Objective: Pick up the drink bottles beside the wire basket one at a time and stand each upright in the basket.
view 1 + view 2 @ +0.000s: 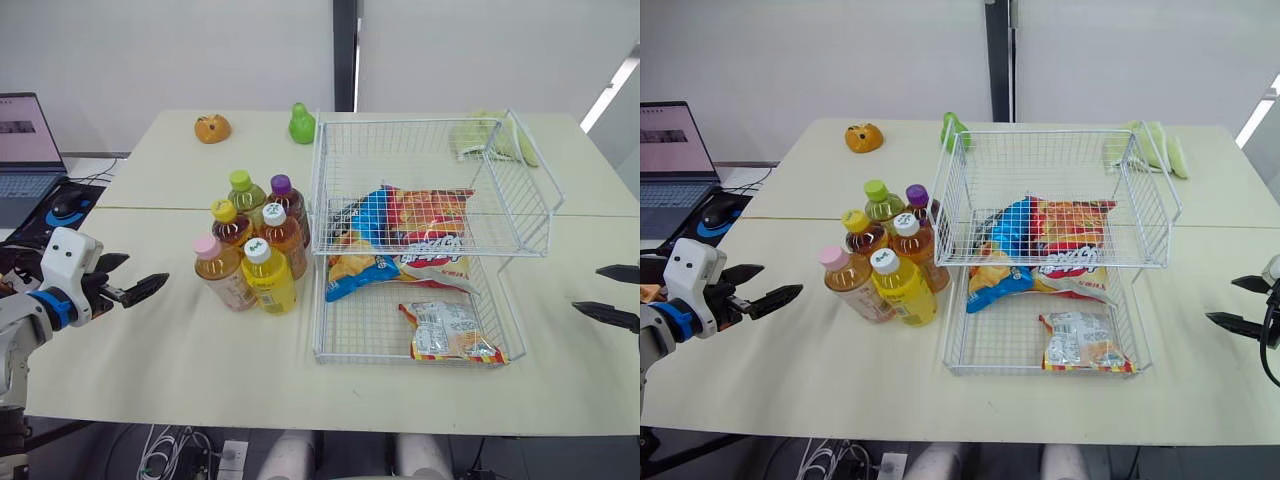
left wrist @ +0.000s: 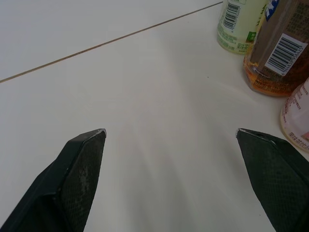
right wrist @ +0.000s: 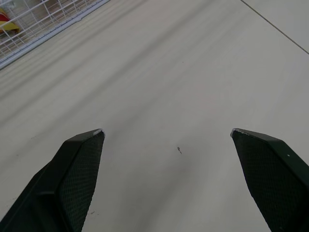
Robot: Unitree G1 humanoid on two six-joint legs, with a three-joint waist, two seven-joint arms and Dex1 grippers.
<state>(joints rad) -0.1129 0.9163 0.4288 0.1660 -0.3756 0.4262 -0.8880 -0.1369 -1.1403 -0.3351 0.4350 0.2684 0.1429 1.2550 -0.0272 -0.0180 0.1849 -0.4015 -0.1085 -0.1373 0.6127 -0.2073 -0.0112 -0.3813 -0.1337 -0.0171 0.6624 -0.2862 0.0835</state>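
Observation:
Several drink bottles stand upright in a tight cluster left of the white two-tier wire basket (image 1: 318,300). Among them are a yellow bottle with a white cap (image 1: 268,278), a pink-capped tea bottle (image 1: 220,272) and a purple-capped one (image 1: 287,200). My left gripper (image 1: 146,270) hovers open just above the table, a short way left of the cluster and pointing at it. In the left wrist view the bottle bases (image 2: 280,53) stand beyond my left gripper (image 2: 170,130), with nothing between the fingers. My right gripper (image 1: 587,289) is open over bare table right of the basket, whose corner (image 3: 29,24) appears in the right wrist view.
Snack bags (image 1: 415,225) lie on the basket's lower tier with a small packet (image 1: 445,330). An orange toy (image 1: 212,128), a green toy (image 1: 302,123) and a green plush (image 1: 495,135) sit at the back. A laptop (image 1: 25,140) and mouse (image 1: 65,205) are at far left.

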